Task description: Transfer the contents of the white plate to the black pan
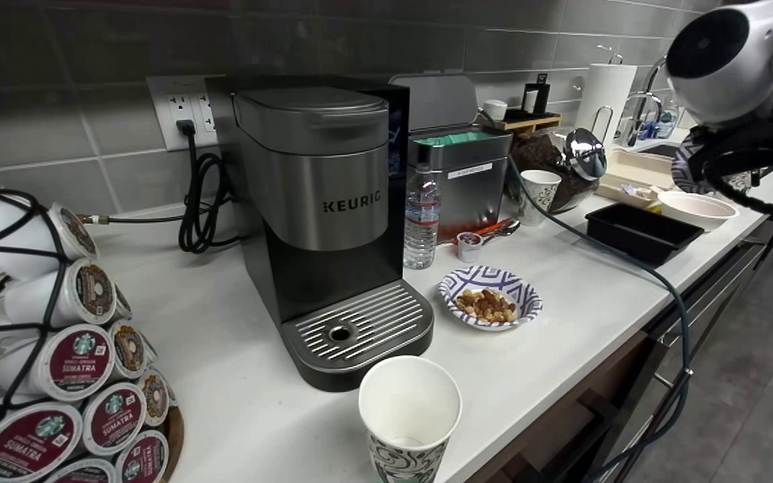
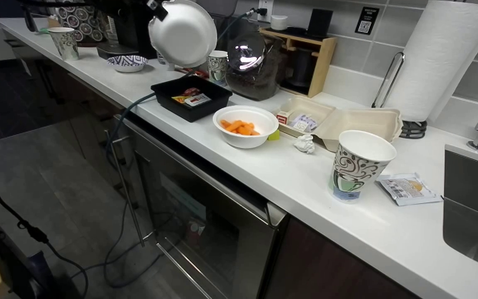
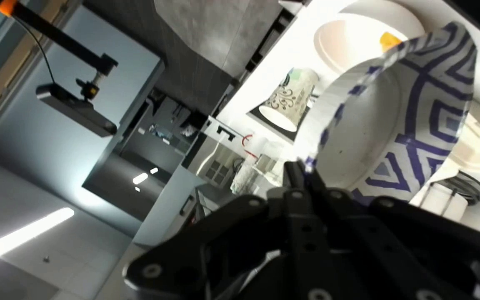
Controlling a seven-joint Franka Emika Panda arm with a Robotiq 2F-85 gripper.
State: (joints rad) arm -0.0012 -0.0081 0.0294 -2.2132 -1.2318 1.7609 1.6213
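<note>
My gripper (image 3: 302,173) is shut on the rim of a white plate with a blue pattern (image 3: 423,121). It holds the plate tilted steeply on edge in the air, and its inside looks empty in the wrist view. In an exterior view the plate's white underside (image 2: 183,35) faces the camera, above and behind the black pan (image 2: 170,104). The pan sits on the counter and holds several small packets (image 2: 193,97), red, yellow and white. The pan also shows in an exterior view (image 1: 621,238), its inside mostly hidden. The plate (image 1: 685,171) is partly hidden there by the gripper.
A white bowl of carrots (image 2: 245,135) stands beside the pan. A patterned bowl of nuts (image 1: 490,305) sits by the coffee maker (image 1: 319,168). A glass jar (image 2: 253,70), paper cups (image 2: 359,166), an open takeout box (image 2: 359,122) and a hose (image 1: 682,322) are around.
</note>
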